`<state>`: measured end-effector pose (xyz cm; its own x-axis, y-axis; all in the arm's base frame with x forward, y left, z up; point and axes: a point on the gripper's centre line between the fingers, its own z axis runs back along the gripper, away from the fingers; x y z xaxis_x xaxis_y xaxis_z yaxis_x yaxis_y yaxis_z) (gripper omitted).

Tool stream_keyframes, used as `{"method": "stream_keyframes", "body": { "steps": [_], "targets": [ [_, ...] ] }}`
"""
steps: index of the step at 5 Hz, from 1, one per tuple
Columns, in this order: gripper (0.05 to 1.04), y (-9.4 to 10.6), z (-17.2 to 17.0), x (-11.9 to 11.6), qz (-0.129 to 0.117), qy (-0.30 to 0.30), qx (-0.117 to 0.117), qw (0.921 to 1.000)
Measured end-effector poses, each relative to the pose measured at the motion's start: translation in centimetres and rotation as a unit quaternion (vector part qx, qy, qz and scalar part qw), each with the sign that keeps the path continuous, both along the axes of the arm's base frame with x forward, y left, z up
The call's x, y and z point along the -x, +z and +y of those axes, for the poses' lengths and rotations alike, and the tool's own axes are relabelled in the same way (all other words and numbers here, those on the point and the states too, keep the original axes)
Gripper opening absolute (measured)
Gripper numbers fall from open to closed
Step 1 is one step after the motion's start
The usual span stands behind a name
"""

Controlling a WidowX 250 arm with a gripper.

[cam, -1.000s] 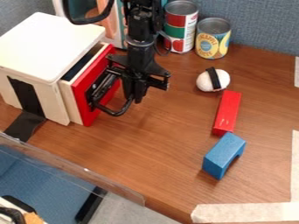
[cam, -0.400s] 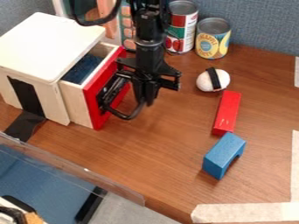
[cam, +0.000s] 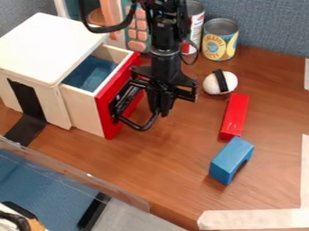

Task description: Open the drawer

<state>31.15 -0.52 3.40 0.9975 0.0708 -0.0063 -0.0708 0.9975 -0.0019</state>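
Yellow can (cam: 218,44), red block (cam: 234,117), blue block (cam: 229,159) sit clear of our drawer (cam: 82,108); the gripper (cam: 161,112) is nearly closed.

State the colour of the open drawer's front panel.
The drawer's flat front panel is red, seen best in the camera view.

Bright, even light; soft shadows (rather faint) on the wooden tabletop (cam: 163,167).
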Motion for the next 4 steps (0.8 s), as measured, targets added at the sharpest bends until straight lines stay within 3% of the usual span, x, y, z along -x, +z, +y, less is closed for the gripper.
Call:
{"method": "stream_keyframes", "body": {
  "steps": [4],
  "targets": [
    [0.123, 0.8, -2.8, -0.3, 0.014, 0.018, 0.04, 0.9989]
  ]
}}
